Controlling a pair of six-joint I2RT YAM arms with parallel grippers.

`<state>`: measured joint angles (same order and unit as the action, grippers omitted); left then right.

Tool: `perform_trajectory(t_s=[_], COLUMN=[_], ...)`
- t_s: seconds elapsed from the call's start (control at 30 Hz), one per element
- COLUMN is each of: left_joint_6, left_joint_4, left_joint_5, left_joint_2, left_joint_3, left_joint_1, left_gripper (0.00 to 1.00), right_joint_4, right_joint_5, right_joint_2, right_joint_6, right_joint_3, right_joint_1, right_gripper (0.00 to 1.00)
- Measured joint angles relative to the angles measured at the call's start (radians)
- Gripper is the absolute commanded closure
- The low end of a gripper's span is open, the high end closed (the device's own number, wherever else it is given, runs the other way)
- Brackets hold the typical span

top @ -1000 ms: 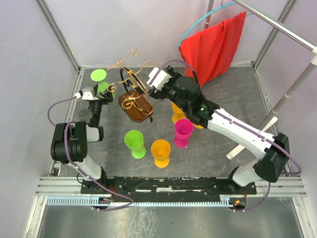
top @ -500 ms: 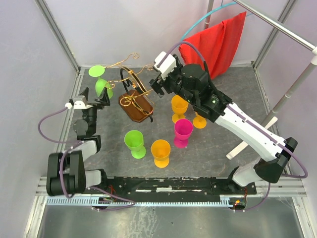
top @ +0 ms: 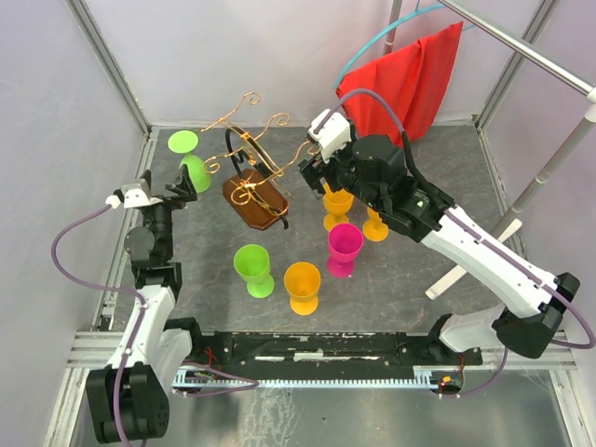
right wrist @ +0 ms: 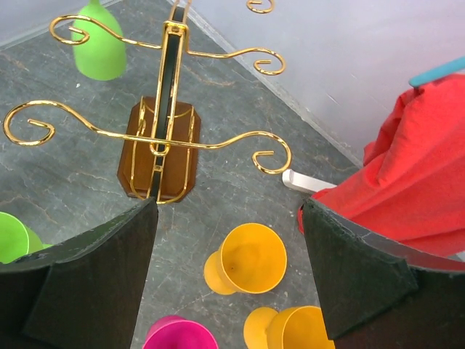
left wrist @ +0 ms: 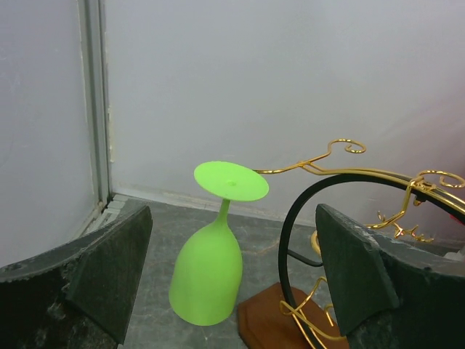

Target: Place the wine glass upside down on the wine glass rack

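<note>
A lime-green wine glass (top: 193,169) hangs upside down at the left end of the wine glass rack (top: 253,191). Its foot (left wrist: 231,180) sits on a gold wire arm and its bowl (left wrist: 207,273) points down, slightly tilted. The rack has a brown wooden base (right wrist: 158,156), a dark hoop and scrolled gold arms. My left gripper (top: 177,189) stands open just left of the glass, its fingers apart from it (left wrist: 231,280). My right gripper (top: 312,169) is open and empty, right of the rack and above the yellow glasses (right wrist: 229,276).
Upright glasses stand near the rack: three yellow (top: 337,203) (top: 375,223), one pink (top: 344,244), one green (top: 251,265). A red cloth (top: 400,84) hangs at the back right. A white rod (top: 480,251) leans on the right. Frame posts border the table.
My left gripper opened, let go of the green glass and drew back to the left. The glass stays on the rack arm. My right gripper pulled away from the rack to the right.
</note>
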<state>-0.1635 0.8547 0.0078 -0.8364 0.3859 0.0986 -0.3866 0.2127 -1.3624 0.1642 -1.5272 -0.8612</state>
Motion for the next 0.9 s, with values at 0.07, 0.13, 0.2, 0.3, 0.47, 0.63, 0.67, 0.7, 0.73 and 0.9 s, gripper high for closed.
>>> perform_trajectory(t_s=[0.07, 0.13, 0.2, 0.3, 0.47, 0.63, 0.67, 0.7, 0.73, 0.9], left_joint_6=[0.000, 0.000, -0.002, -0.018, -0.050, -0.064, -0.067, -0.070, -0.072, -0.098], left_joint_4=[-0.049, -0.110, -0.176, -0.319, -0.545, -0.693, -0.723, -0.751, -0.775, -0.843], left_joint_5=[-0.015, -0.024, -0.022, 0.006, 0.101, 0.160, 0.169, 0.178, 0.184, 0.232], left_joint_2=[0.029, 0.045, 0.043, 0.002, -0.143, -0.200, -0.206, -0.214, -0.224, -0.267], left_joint_3=[0.001, 0.022, 0.075, 0.238, 0.598, 0.758, 0.784, 0.811, 0.839, 0.941], left_joint_1=[0.000, 0.000, 0.000, 0.000, 0.000, 0.000, 0.000, 0.000, 0.000, 0.000], left_gripper=[0.01, 0.01, 0.01, 0.01, 0.01, 0.01, 0.01, 0.01, 0.01, 0.01], right_joint_4=[-0.012, -0.043, -0.085, -0.145, -0.235, -0.290, -0.293, -0.301, -0.309, -0.328], right_joint_5=[0.020, 0.053, 0.084, 0.111, 0.111, 0.113, 0.110, 0.105, 0.102, 0.085], right_joint_2=[0.010, 0.015, 0.008, -0.012, -0.021, -0.012, 0.000, 0.014, 0.027, 0.085], right_joint_6=[-0.014, -0.034, -0.053, -0.093, -0.188, -0.246, -0.255, -0.265, -0.273, -0.319], right_joint_3=[0.000, -0.005, -0.019, -0.048, -0.053, -0.032, -0.009, 0.019, 0.044, 0.189], right_joint_1=[0.000, 0.000, 0.005, 0.041, 0.196, 0.316, 0.339, 0.357, 0.375, 0.475], right_gripper=[0.12, 0.12, 0.12, 0.13, 0.15, 0.15, 0.15, 0.15, 0.15, 0.15])
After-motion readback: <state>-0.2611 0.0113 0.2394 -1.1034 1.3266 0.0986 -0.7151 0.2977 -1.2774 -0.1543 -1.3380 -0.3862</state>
